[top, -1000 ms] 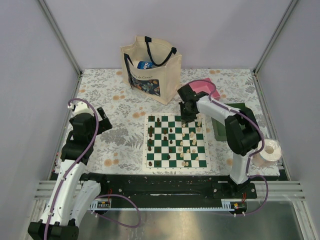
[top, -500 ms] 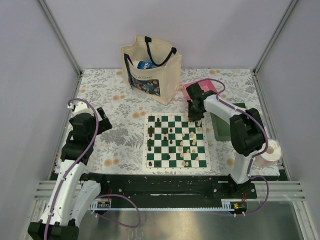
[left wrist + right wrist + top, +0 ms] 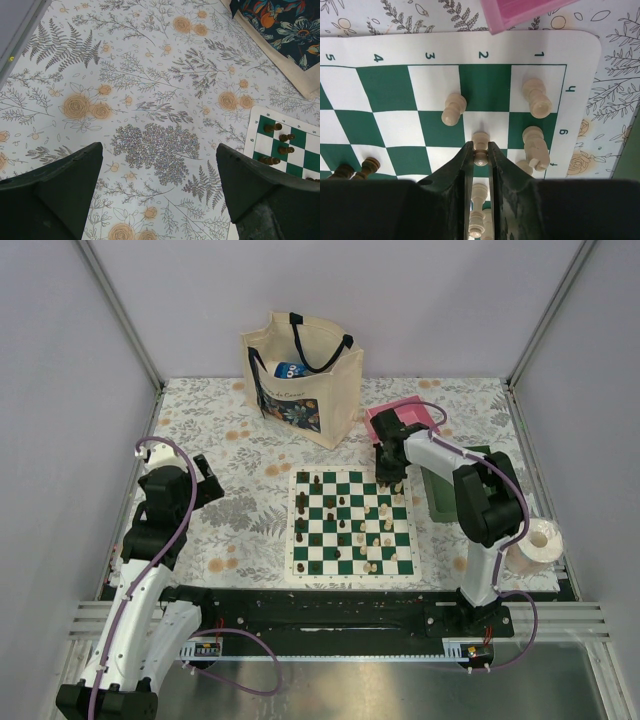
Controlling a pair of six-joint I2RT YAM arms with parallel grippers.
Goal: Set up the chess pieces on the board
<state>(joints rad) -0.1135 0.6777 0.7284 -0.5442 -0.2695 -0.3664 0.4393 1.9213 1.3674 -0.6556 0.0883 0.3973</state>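
Cream pawn (image 3: 480, 139): on the board (image 3: 395, 85), second column from its edge, near the pink tray (image 3: 520, 12).
Right gripper (image 3: 480, 147): clamped on that pawn; moved rightward across the far rows since a second ago.
Meaning: placement probably nearing release.
Left gripper (image 3: 157, 160): jaws apart, unmoved over flowered cloth (image 3: 150, 100).

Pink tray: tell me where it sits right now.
In the top view the pink tray lies far right, just beyond the far right corner of the board, between the tote bag and the green tray.

Pink tray (image 3: 525, 11) cut by top edge; cream chess piece (image 3: 480, 139) partly hidden in right gripper (image 3: 480, 147).
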